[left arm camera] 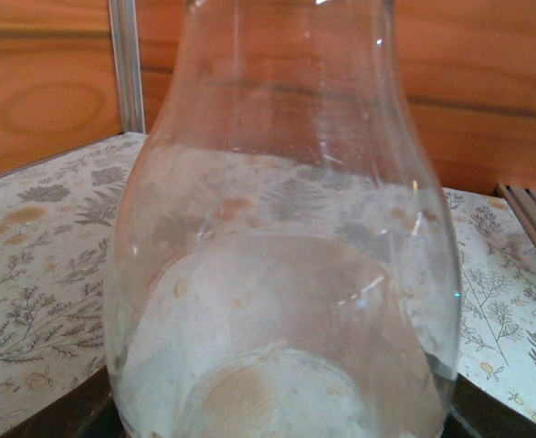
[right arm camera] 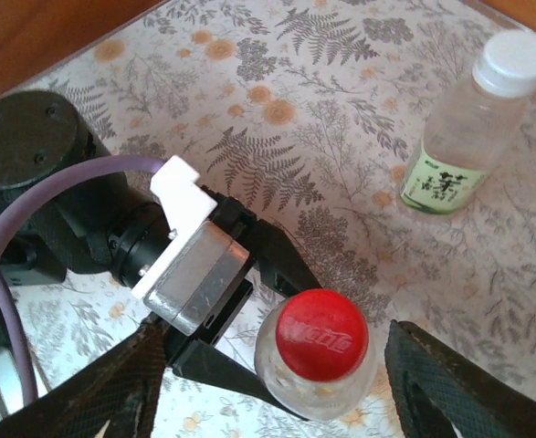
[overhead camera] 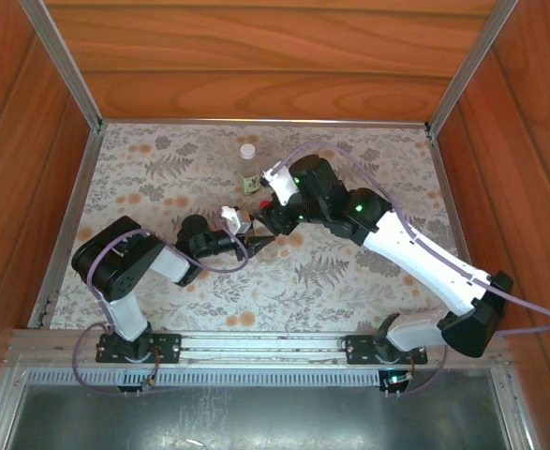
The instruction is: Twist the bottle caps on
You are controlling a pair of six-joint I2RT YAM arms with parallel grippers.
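A short clear bottle [right arm camera: 297,383] stands upright with the red cap [right arm camera: 322,335] sitting on its neck. My left gripper [overhead camera: 260,242] is shut on the bottle's body, and its black fingers [right arm camera: 284,257] press it from both sides. In the left wrist view the bottle [left arm camera: 286,228] is very close to the camera. My right gripper [right arm camera: 277,351] hovers over the cap, open, with one finger on each side and a gap to the cap on both. The taller bottle [right arm camera: 459,137], with a green-yellow label, stands apart near the middle of the table with the white cap [right arm camera: 517,62] on it.
The floral tablecloth [overhead camera: 368,281] covers the table, and wooden walls [overhead camera: 256,56] enclose it at the back and sides. The taller bottle [overhead camera: 248,171] stands just behind the two grippers. A purple cable [right arm camera: 30,219] loops over the left wrist.
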